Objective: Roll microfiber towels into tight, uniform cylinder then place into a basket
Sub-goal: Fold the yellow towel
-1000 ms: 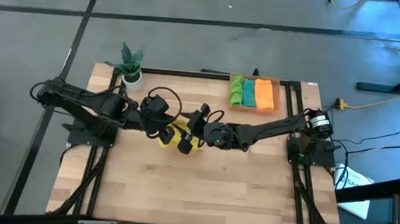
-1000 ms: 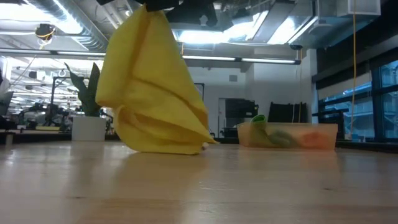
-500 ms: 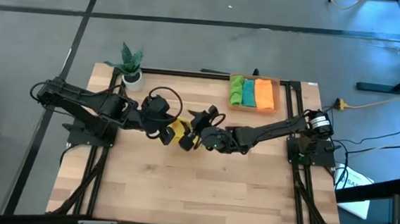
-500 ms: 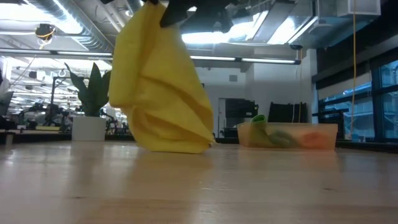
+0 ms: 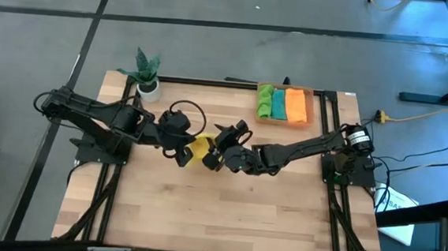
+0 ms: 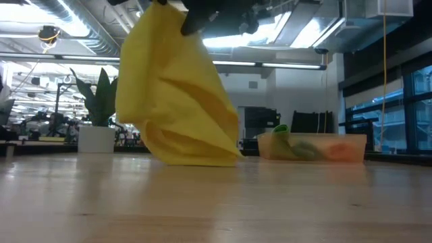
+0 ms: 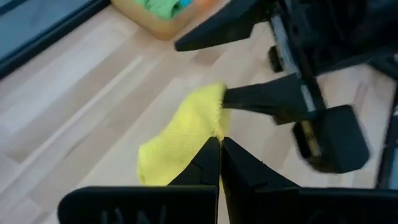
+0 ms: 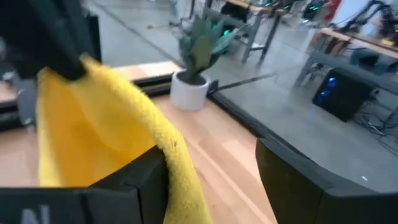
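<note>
Right tool [image 5: 221,147] has slid closer along the hanging yellow towel [image 5: 199,148]

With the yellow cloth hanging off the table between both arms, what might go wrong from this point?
1. The shut left gripper pinches only an edge of the yellow microfiber towel, so the towel may slip out.
2. The towel hangs crumpled with its lower folds on the wooden table; laid down like this, it may roll unevenly.
3. The open right gripper straddles a fold close beside the left one; closing there may bunch the cloth or knock fingers together.
</note>
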`<action>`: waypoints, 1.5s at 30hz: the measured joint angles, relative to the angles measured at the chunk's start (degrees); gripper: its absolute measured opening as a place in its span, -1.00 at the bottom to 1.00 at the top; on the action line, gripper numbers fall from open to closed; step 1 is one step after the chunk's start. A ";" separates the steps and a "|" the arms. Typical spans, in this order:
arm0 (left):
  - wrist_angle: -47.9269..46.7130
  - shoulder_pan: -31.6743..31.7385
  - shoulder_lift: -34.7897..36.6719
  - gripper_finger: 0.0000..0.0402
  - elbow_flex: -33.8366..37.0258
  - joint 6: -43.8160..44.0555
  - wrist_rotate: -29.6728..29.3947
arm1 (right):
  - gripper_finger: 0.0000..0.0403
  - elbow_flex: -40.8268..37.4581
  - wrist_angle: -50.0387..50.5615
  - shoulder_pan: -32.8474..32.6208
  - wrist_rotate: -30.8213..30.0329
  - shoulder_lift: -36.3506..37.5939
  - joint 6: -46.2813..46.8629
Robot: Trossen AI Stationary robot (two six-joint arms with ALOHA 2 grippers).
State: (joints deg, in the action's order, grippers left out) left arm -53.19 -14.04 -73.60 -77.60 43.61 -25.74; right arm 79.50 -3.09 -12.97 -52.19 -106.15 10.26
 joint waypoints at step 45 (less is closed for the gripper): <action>-1.13 10.85 -0.75 -1.00 -9.94 -28.47 -1.82 | -0.98 0.00 19.11 8.41 23.92 18.11 -1.97</action>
State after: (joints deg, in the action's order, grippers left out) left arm -54.33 -3.19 -74.36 -87.55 15.13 -27.56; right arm 79.50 16.01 -4.56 -28.26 -88.04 8.29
